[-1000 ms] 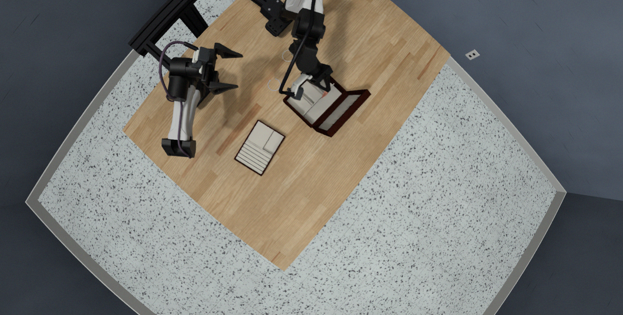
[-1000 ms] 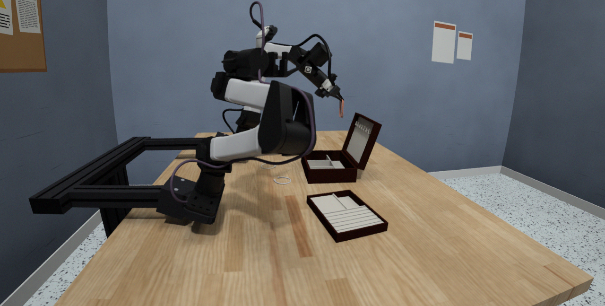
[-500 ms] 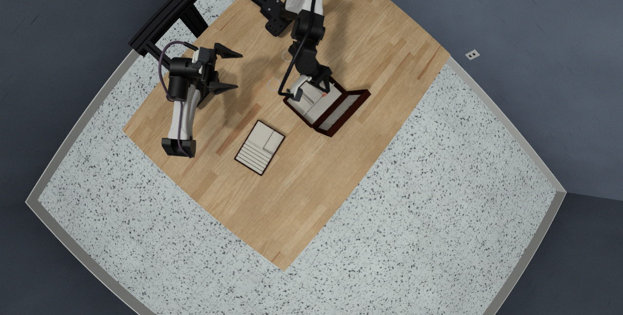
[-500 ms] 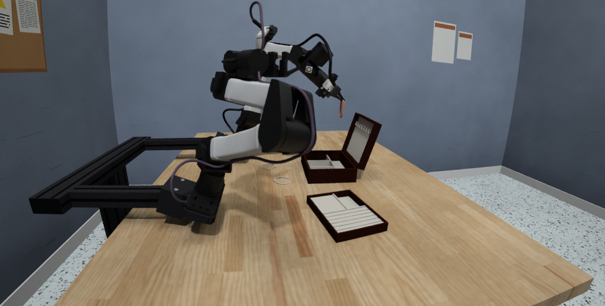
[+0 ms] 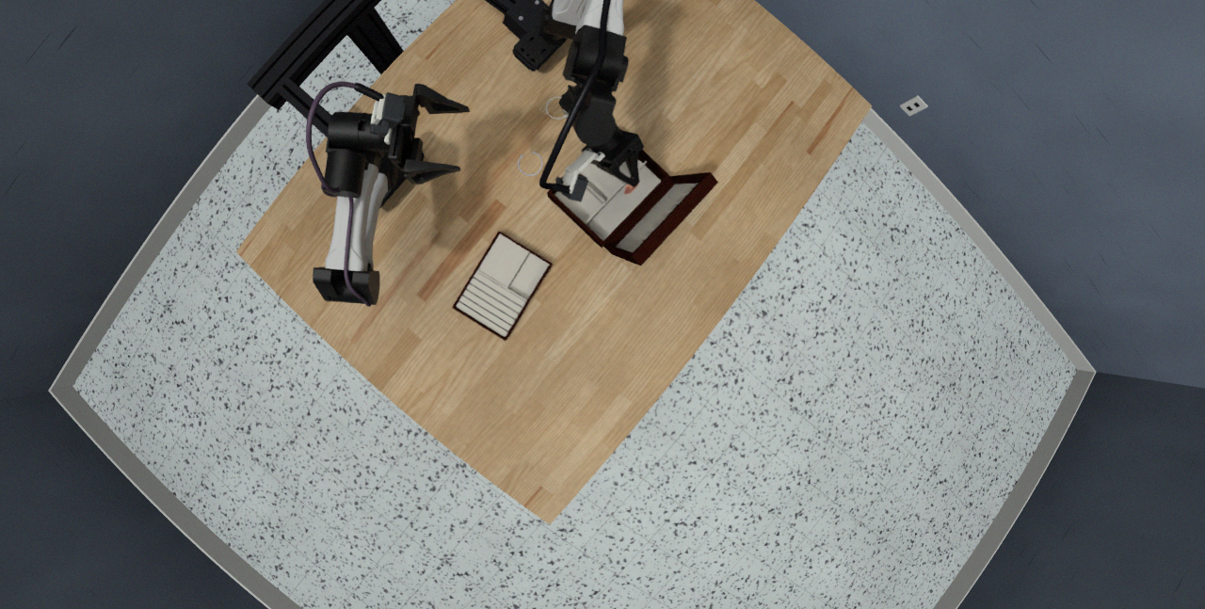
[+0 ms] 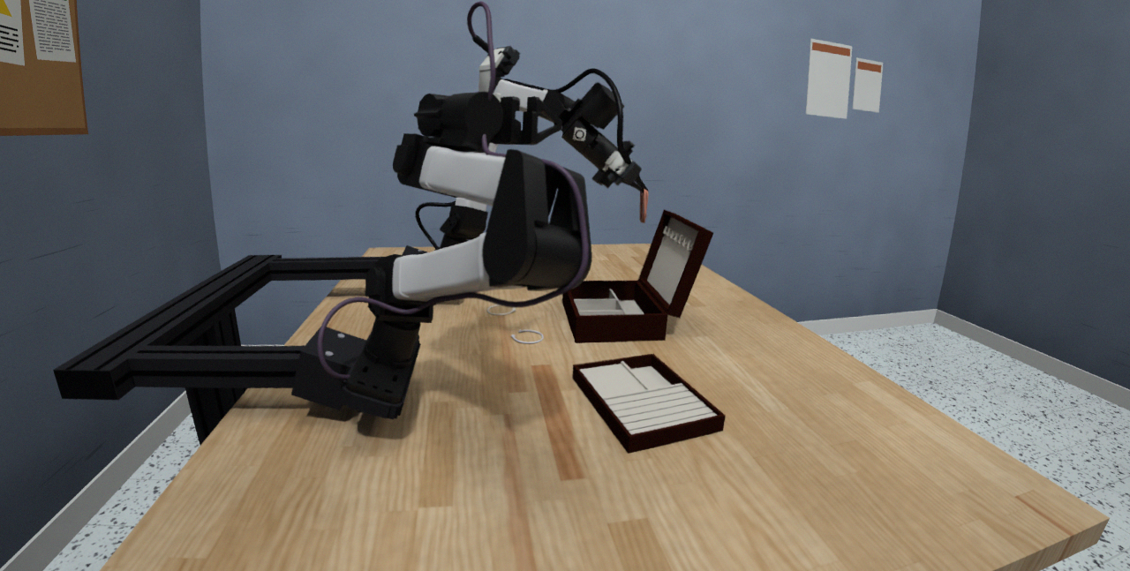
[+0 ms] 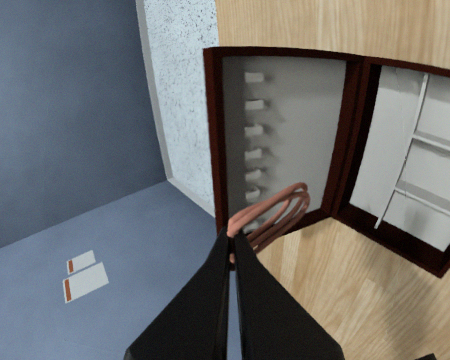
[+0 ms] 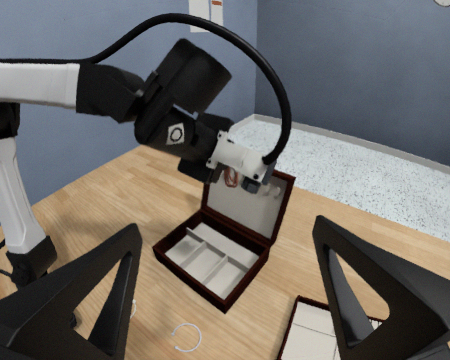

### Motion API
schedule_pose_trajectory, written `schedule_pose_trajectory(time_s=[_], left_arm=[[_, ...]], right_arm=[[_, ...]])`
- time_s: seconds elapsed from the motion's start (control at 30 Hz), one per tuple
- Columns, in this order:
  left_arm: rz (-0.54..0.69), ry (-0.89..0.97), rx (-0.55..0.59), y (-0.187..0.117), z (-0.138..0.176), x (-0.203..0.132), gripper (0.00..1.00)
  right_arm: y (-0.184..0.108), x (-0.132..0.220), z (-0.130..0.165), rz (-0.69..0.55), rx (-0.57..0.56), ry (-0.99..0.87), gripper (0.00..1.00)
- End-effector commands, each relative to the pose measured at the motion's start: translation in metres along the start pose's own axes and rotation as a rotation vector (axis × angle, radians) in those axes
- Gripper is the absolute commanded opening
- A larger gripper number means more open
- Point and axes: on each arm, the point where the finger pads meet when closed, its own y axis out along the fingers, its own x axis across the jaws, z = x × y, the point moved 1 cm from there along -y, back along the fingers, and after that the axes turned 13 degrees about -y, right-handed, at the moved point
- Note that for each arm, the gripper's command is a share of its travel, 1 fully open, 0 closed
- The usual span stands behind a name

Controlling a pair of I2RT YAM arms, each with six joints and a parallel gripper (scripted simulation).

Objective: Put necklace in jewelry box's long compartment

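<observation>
The coiled copper-coloured necklace (image 5: 629, 189) (image 6: 644, 205) (image 7: 250, 214) (image 8: 231, 178) hangs in loops from my left gripper (image 6: 644, 188) (image 7: 231, 235), which is shut on it high above the table. The open jewelry box (image 5: 577, 221) (image 6: 620, 327) (image 7: 385, 246) (image 8: 190, 281) stands below. Its long compartment (image 7: 385, 150) (image 8: 225, 242) runs beside the hinge and looks empty. One bangle (image 5: 517, 164) (image 6: 527, 342) (image 8: 201, 337) and another bangle (image 5: 546, 107) (image 6: 500, 313) (image 8: 134, 310) lie on the table outside the box. My right gripper (image 5: 463, 139) (image 8: 226, 229) is open and empty, away from the box.
The raised lid (image 6: 677, 259) (image 7: 305, 120) (image 8: 242, 210) stands tilted back along the long compartment's side, with small hooks inside. A separate divided tray (image 5: 480, 324) (image 6: 679, 434) lies on the table (image 5: 640, 344) beside the box.
</observation>
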Motion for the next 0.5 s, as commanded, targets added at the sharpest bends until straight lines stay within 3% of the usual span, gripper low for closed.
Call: schedule_pose_trajectory(time_s=[0.0,0.47], left_arm=[[-0.037,-0.039,-0.038,0.005,0.001,0.003,0.0],[0.026,0.035,0.015,0.041,0.017,-0.046,0.0]], right_arm=[[0.0,0.0,-0.002,-0.002,0.0,0.009,1.0],[0.0,0.0,-0.002,0.002,-0.002,0.001,1.0]])
